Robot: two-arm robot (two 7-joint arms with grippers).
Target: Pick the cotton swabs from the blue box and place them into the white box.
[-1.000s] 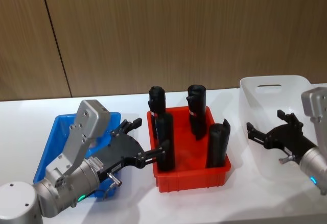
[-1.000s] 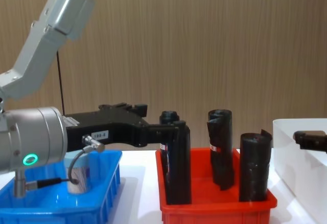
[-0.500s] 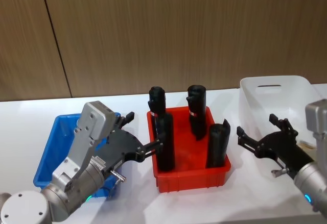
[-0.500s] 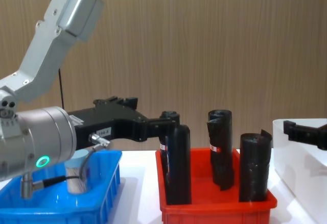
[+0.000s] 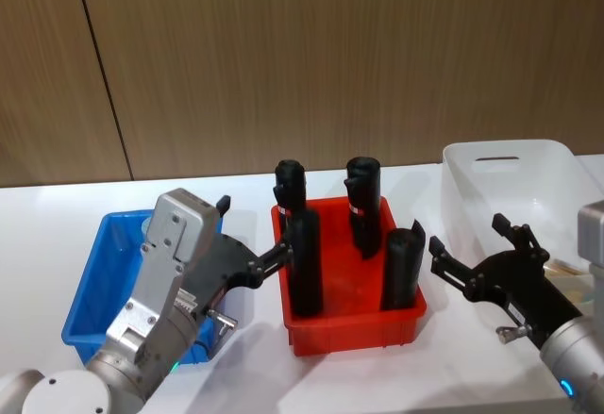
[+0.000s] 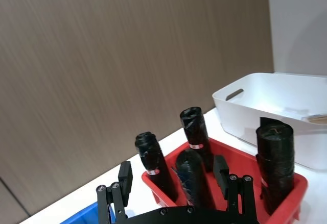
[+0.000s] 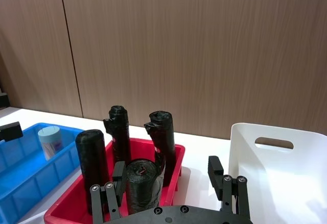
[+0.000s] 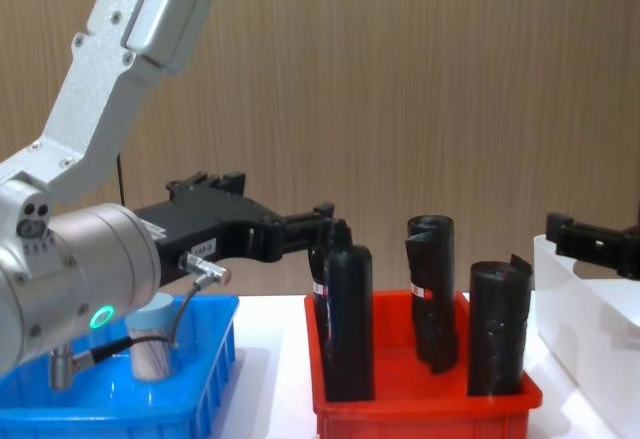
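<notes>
One jar of cotton swabs (image 8: 152, 344) with a pale blue lid (image 7: 49, 132) stands in the blue box (image 5: 91, 287) on the left, beside my left arm. My left gripper (image 5: 253, 230) hovers open and empty above the gap between the blue box and the red bin, its fingers pointing at the near black roll. The white box (image 5: 528, 183) sits at the far right. My right gripper (image 5: 467, 237) is open and empty, held at about rim height by the white box's left wall (image 8: 585, 299).
A red bin (image 5: 354, 327) with several tall black rolls (image 5: 304, 263) stands between the two boxes. Something pale and stick-like lies in the white box (image 6: 317, 117). A wooden wall runs behind the white table (image 5: 47, 216).
My left gripper has risen a little and drawn back from the black rolls, still empty. My right gripper has moved left out of the white box to beside the red bin.
</notes>
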